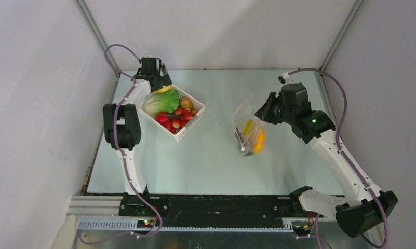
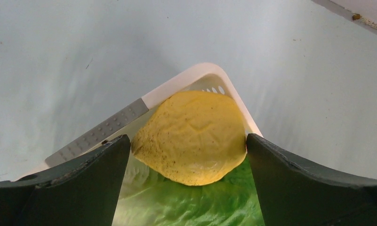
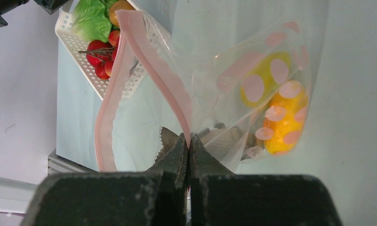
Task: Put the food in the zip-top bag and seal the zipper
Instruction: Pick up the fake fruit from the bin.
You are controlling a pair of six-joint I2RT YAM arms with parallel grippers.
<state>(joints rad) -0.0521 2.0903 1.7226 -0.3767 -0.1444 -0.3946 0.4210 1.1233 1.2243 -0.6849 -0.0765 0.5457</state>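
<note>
Grippers are working well apart in the top external view. The left gripper point(image 1: 163, 85) is sitting at the far corner of the white lattice plastic basket point(image 1: 190, 127), with a yellow dimpled toy fruit point(image 1: 164, 90) between its fingers. Inside the basket, a green toy lettuce point(image 1: 161, 102), a brown round toy point(image 1: 186, 102) and a cluster of small red toy fruits point(image 1: 172, 122) are lying together. To the right, the right gripper point(image 1: 260, 113) is holding up the clear zip-top bag with pale pink dots point(image 1: 249, 116). A yellow toy piece point(image 1: 247, 127) and an orange toy piece point(image 1: 259, 141) are resting inside it.

Left wrist view: the left gripper point(image 2: 187, 141) is open around the yellow dimpled toy fruit point(image 2: 191, 132), one finger on either side. The fruit is lying beside the green toy lettuce point(image 2: 177, 207) in the basket point(image 2: 196, 75) corner.

Right wrist view: the right gripper point(image 3: 190, 141) is standing with jaws fully together, pinching the clear zip-top bag with pale pink dots point(image 3: 214, 42) at its pink zipper strip point(image 3: 144, 52). The bag mouth is gaping open. The yellow toy piece point(image 3: 266, 77) and orange toy piece point(image 3: 283, 120) are lying at the bag's far end
</note>
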